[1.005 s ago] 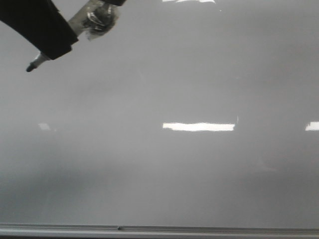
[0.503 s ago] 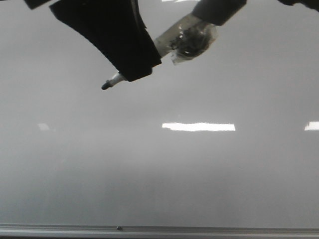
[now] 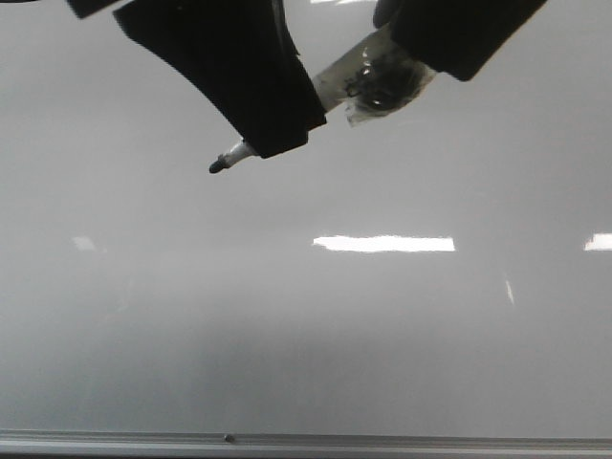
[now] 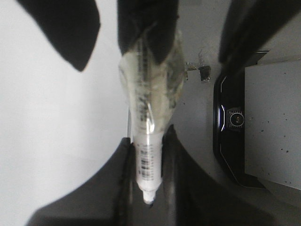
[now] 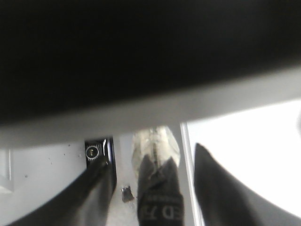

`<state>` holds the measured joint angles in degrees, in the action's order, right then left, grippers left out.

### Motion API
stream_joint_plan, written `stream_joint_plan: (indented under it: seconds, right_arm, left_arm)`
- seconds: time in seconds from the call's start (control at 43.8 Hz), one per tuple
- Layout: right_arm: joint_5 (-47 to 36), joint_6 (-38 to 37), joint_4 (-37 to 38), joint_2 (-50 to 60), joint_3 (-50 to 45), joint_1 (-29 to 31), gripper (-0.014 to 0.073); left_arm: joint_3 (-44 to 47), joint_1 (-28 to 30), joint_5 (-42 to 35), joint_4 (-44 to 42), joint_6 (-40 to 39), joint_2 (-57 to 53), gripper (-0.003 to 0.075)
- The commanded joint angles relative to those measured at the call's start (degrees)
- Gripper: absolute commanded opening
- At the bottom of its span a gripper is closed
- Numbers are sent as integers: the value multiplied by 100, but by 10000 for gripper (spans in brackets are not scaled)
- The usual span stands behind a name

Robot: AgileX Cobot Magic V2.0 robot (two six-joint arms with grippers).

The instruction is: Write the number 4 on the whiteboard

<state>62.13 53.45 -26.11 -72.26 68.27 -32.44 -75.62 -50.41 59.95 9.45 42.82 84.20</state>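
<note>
The fingers (image 4: 171,160) of the left gripper (image 3: 268,120) are closed on a marker (image 4: 146,162), gripping its white barrel on both sides, as the left wrist view shows. The dark tip (image 3: 217,166) sticks out below the fingers in the front view and points down and to the left. The marker's long axis runs slanted, from this tip up and to the right to its tape-wrapped rear end (image 3: 382,81). There the right gripper (image 3: 459,33) meets it; in the right wrist view a dark finger (image 5: 157,188) lies over the wrapped end (image 5: 155,143), but I cannot tell whether this gripper is closed on it or only beside it.

The whiteboard (image 3: 306,344) lies behind and below the tip, and the right arm, at the rear end, is the better placed one for writing. Whether the tip touches the surface is hard to judge. No number 4 is visible; only bright reflections (image 3: 382,244) show. Both grippers are cut off by the upper edge, and the right wrist view is mostly blocked by something dark.
</note>
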Motion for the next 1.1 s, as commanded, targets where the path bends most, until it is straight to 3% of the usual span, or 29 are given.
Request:
stream_joint_plan:
  seconds: [0.0, 0.16, 0.343, 0.411, 0.48, 0.571, 0.663, 0.891, 1.074]
  right_arm:
    - [-51, 72, -14, 127, 191, -4, 319]
    - [-19, 72, -14, 127, 191, 1, 228]
    - [24, 67, -14, 127, 191, 1, 62]
    - [39, 67, -14, 127, 191, 1, 10]
    - [45, 60, -14, 127, 191, 1, -29]
    - [45, 1, -14, 127, 191, 1, -41]
    - [45, -45, -14, 127, 191, 1, -41]
    - [-27, -72, 78, 231, 191, 36, -41]
    - [-8, -721, 576, 491, 191, 379, -41]
  left_arm:
    - [-200, -46, -149, 105, 11, -183, -20]
    - [-200, -46, -149, 105, 11, -183, -20]
    - [-200, -46, -149, 105, 11, -183, -14]
    - [-200, -46, -138, 105, 11, -183, 40]
    - [-200, -46, -138, 105, 11, -183, 149]
    - [-200, -46, -138, 95, 0, -196, 322]
    - [-200, -46, -138, 29, -23, -256, 424]
    - [-200, 174, -109, -236, -629, -660, 441]
    - [-143, 881, 7, -336, -1473, -1215, 441]
